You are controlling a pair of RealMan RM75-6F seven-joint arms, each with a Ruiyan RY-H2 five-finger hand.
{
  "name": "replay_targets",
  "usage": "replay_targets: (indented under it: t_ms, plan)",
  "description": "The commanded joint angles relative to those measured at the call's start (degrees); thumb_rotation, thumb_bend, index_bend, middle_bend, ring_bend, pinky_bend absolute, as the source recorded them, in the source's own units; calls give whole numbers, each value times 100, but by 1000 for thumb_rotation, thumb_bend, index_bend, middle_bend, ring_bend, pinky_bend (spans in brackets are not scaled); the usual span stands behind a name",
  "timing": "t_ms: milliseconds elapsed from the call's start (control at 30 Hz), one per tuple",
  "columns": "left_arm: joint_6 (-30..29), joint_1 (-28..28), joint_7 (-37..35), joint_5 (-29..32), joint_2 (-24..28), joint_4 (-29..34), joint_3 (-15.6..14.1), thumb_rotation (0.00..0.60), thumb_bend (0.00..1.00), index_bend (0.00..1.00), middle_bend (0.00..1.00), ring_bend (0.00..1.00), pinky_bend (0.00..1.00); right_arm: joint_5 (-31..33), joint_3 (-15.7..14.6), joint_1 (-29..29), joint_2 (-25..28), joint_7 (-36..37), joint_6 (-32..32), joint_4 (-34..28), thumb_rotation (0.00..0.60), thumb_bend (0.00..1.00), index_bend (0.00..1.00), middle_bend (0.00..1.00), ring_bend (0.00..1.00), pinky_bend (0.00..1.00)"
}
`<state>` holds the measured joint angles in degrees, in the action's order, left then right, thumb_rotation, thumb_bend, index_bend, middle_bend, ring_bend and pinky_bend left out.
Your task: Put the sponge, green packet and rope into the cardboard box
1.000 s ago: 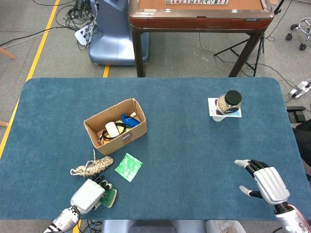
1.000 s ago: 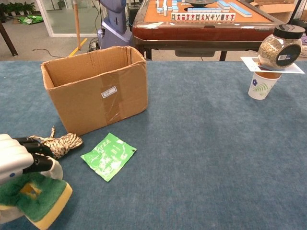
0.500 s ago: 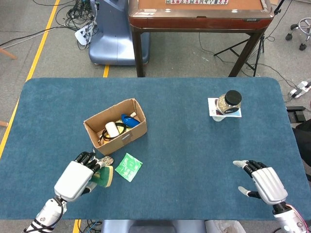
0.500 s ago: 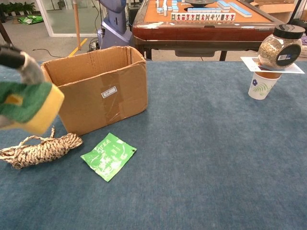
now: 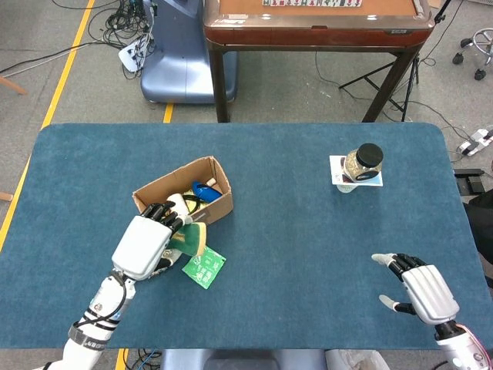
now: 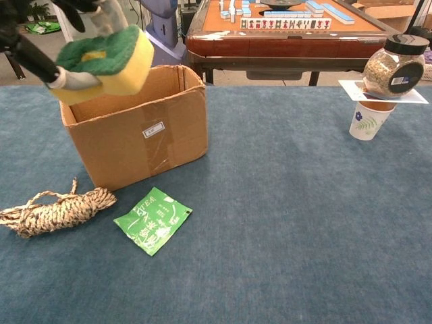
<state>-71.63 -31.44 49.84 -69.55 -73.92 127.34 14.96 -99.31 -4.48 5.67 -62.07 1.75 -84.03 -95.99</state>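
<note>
My left hand (image 5: 145,245) grips the yellow and green sponge (image 6: 108,59) and holds it in the air above the front edge of the open cardboard box (image 6: 145,135). In the head view the sponge (image 5: 192,237) shows just in front of the box (image 5: 206,213). The green packet (image 6: 152,219) lies flat on the cloth in front of the box. Left of the packet lies the coiled rope (image 6: 57,212); in the head view my left hand hides it. My right hand (image 5: 422,294) hovers open over the near right of the table, holding nothing.
The box holds a white object, a blue object and dark cord (image 5: 187,201). A jar of grains (image 6: 395,66) stands on a card over a paper cup (image 6: 368,118) at the far right. A wooden mahjong table (image 6: 283,27) stands beyond the blue table's far edge.
My left hand has lifted the sponge from the near left of the table and carried it up and forward to the box's front edge. The right hand has barely moved.
</note>
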Motion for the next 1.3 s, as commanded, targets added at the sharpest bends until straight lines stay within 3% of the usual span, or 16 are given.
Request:
replay_targets:
  t_ms: [33, 300, 433, 533, 600, 767, 1000, 1133, 1300]
  plan:
    - [-14, -488, 450, 600, -556, -444, 291, 600, 332, 445, 422, 190, 254, 7, 5, -5, 10, 13, -9, 3, 600, 7, 287, 359, 329, 454]
    - [-97, -1282, 842, 1342, -1471, -1707, 618, 600, 332, 371, 248, 157, 256, 18, 15, -2, 46, 94, -21, 5, 600, 6, 287, 359, 329, 454]
    - [-247, -1524, 833, 1491, -1760, -2134, 742, 600, 332, 160, 142, 105, 256, 43, 42, -15, 90, 188, -78, 7, 600, 7, 287, 359, 329, 454]
    - [-406, -1610, 1034, 1576, -1827, -2242, 690, 600, 280, 12, 29, 58, 256, 46, 51, -21, 113, 237, -105, 16, 600, 7, 287, 359, 329, 454]
    - [-509, -1646, 1183, 1707, -1852, -2231, 674, 600, 227, 0, 0, 24, 256, 30, 44, -21, 120, 249, -106, 16, 600, 7, 287, 359, 329, 454]
    - [-688, -1660, 1328, 1880, -1777, -2042, 565, 600, 207, 0, 0, 8, 252, -20, 19, -16, 118, 241, -90, 13, 600, 6, 287, 360, 329, 454]
    - [-837, -1308, 813, 935, -1358, -1368, -141, 600, 207, 0, 0, 15, 293, 14, 28, 2, 94, 218, -34, 24, 600, 6, 287, 365, 329, 454]
    - [-932, -1064, 700, 172, -1109, -1094, -732, 600, 207, 24, 1, 144, 455, -2, 22, 2, 74, 171, -26, 16, 600, 6, 287, 365, 329, 454]
    - [-870, -810, 960, -355, -793, -752, -1438, 600, 207, 124, 94, 305, 529, 5, 24, -2, 55, 138, -23, 14, 600, 7, 287, 365, 329, 453]
